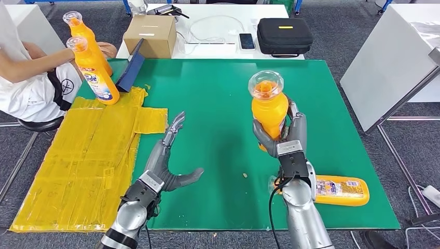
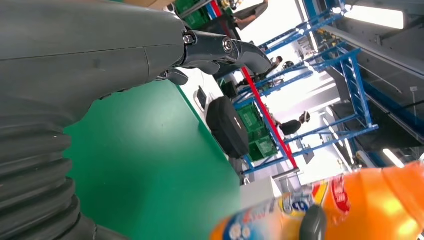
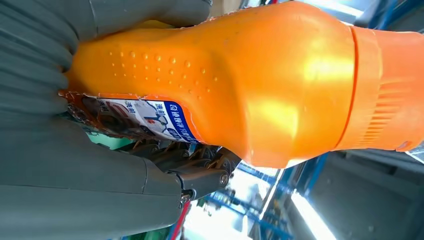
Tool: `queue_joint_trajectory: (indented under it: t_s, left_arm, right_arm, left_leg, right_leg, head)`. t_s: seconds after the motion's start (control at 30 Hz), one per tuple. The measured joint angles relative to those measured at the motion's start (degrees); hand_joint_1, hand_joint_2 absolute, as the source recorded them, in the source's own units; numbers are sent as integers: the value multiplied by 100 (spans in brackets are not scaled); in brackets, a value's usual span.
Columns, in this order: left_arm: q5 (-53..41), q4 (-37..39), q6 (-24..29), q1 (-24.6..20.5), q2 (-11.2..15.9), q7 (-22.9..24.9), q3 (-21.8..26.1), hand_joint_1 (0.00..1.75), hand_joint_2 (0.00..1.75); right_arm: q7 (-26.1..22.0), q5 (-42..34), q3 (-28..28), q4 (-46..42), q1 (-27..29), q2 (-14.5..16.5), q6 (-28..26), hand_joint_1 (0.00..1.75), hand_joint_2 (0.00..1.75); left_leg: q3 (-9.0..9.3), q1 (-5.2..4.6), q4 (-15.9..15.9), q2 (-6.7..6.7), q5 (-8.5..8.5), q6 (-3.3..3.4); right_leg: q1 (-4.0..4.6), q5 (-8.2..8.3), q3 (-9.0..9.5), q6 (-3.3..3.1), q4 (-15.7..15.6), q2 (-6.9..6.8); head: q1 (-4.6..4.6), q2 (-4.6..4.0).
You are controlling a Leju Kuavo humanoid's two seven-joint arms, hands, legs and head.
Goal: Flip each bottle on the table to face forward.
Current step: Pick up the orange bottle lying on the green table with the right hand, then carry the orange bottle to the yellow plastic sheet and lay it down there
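The right hand is gripping an upright orange bottle above the green table; the left hand is hovering empty, fingers spread. The bottle looks rigid, glossy, probably slippery; its dimpled waist suits gripping.

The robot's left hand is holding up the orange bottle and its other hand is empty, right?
Not quite. The right hand holds up the orange bottle; the left hand is the empty one, fingers apart. The head view shows it.

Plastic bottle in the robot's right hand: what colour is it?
Orange plastic bottle, best in the right wrist view.
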Motion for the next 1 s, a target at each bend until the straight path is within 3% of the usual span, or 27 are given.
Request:
queue_joint_trajectory:
  t_s: [0.2, 0.63, 1.0]
  left_arm:
    - [24, 112, -131, -172, -43, 8, -138, 0, 175]
    - [145, 385, -250, -436, -156, 4, -285, 0, 175]
    - [223, 577, -121, -555, -161, -25, -213, 0, 175]
  right_arm:
    - [-46, -587, 181, 279, -214, 248, 708, 175, 175]
    - [-25, -908, 736, 967, -602, 707, 1487, 175, 175]
    - [-72, -1067, 1206, 1251, -708, 915, 1679, 175, 175]
  left_leg:
    - [0, 0, 0, -1, 1, 0]
    - [-4, 1, 0, 1, 1, 0]
    - [-6, 0, 0, 1, 1, 0]
  right_leg:
    - [0, 0, 1, 0, 0, 0]
    - [1, 0, -6, 0, 1, 1]
    - [0, 0, -6, 0, 1, 1]
  head:
    - [0, 0]
    - [1, 0]
    - [1, 2]
